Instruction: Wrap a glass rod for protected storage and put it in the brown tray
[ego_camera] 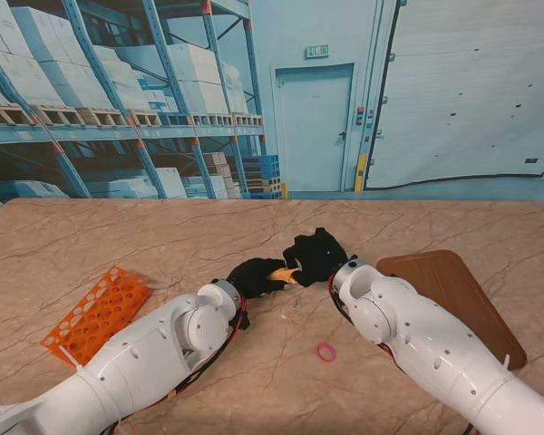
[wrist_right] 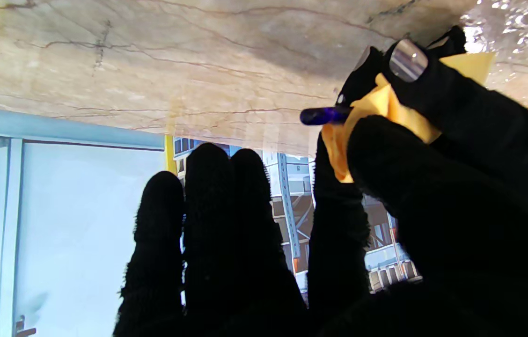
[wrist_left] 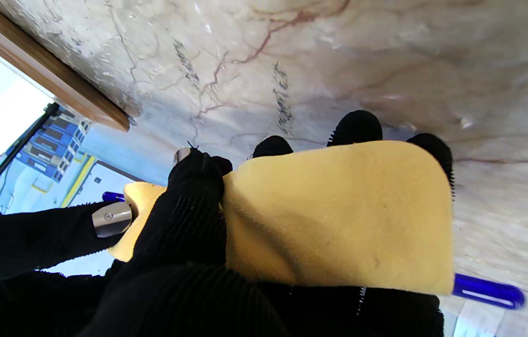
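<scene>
orange tube rack (ego_camera: 98, 313), pink rubber band (ego_camera: 325, 352)

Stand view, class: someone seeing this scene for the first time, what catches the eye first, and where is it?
Two black-gloved hands, left hand and right hand, meet mid-table around a yellow cloth wrapped on a blue rod, whose ends poke out. An orange rack lies to the left, a brown tray to the right, and a pink band nearer to me.
</scene>
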Tool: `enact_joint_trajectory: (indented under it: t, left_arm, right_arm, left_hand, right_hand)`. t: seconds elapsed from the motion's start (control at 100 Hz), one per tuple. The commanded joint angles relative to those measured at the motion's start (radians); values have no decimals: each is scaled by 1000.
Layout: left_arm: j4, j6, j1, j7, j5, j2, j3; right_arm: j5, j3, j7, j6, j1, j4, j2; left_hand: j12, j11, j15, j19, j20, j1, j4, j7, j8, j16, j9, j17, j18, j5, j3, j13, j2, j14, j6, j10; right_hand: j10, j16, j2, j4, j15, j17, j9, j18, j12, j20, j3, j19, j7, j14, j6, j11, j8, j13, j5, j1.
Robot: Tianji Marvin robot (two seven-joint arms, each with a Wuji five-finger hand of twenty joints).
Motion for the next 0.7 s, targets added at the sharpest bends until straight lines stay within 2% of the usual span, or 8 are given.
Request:
enact_joint_trajectory:
  t: [0.0,0.1,0.15,0.34,0.45,0.56,0.64,0.69]
  left_arm:
    - [2,1,19,2,-3,-7,2]
    - [-2,-5,24,18,0,-9,-3]
    - [-3,-12,26,30,8,-9,-4]
    - [-35,-18,42,43,20,-2,-25]
    - [-61,-12,61,44,1,-1,-46]
    - [-72,-12,70,47,-2,1,-54]
    - [-75,-11,72,47,-1,2,-54]
    - [-78,-6,74,47,-4,1,-55]
  right_arm:
    - [-6,3,-1,-5,-7,-16,1]
    - [-5,12,3,-8,-14,-25,2]
    - [-2,16,7,-8,-17,-29,2]
    - [1,26,17,-9,-27,-43,3]
    - [-2,32,28,-8,-33,-54,6]
    - [-1,41,35,-5,-40,-62,6]
    - [0,48,37,-1,-47,-67,7]
    - [-1,54,38,1,-53,-71,7]
  left_hand:
    - [20,-6,7,24,-46,68,30,54,29,-21,-31,62,68,-33,32,34,19,35,-65,4]
    - [28,-11,58,128,-63,68,23,59,62,24,-55,134,99,-38,52,31,14,32,-96,1]
    - [33,-17,80,246,-107,67,21,58,74,61,-58,203,62,-41,53,37,15,29,-110,-10]
    - [82,-93,193,451,-64,67,2,65,93,188,-95,250,-48,-37,157,22,-11,-13,-154,-10]
    - [94,-110,343,658,58,66,-3,54,96,343,-105,296,-185,-39,180,54,-7,-71,-145,-4]
    - [75,-60,595,948,174,68,7,37,54,457,-88,382,-459,-72,77,187,38,-246,-136,-29]
    - [80,36,641,953,303,68,18,27,2,462,-45,396,-512,-101,-12,237,75,-269,-60,-38]
    - [111,107,669,953,354,36,35,35,-23,466,-1,399,-512,-110,-53,244,86,-267,-26,-53]
  right_hand:
    - [27,16,28,24,23,-21,-18,18,18,14,12,27,8,12,-57,3,11,-28,16,59]
    - [28,16,29,24,23,-22,-16,18,21,14,9,26,7,13,-59,2,11,-28,15,60]
    - [28,16,29,24,23,-22,-17,18,21,15,8,26,8,14,-58,1,11,-28,15,60]
    - [31,17,30,23,22,-22,-17,18,24,16,5,25,5,14,-62,-2,10,-28,16,61]
    - [27,17,27,19,22,-22,-16,18,26,16,1,25,2,14,-56,-3,7,-28,15,61]
    - [24,17,26,10,21,-22,-16,18,28,17,-5,25,-12,12,-44,-5,-6,-27,-4,64]
    - [20,16,19,-5,18,-21,-20,16,31,17,-23,24,-32,6,-24,-7,-23,-24,-45,49]
    - [22,15,8,-12,15,-21,-27,13,33,17,-31,22,-42,3,-15,-11,-29,-27,-80,38]
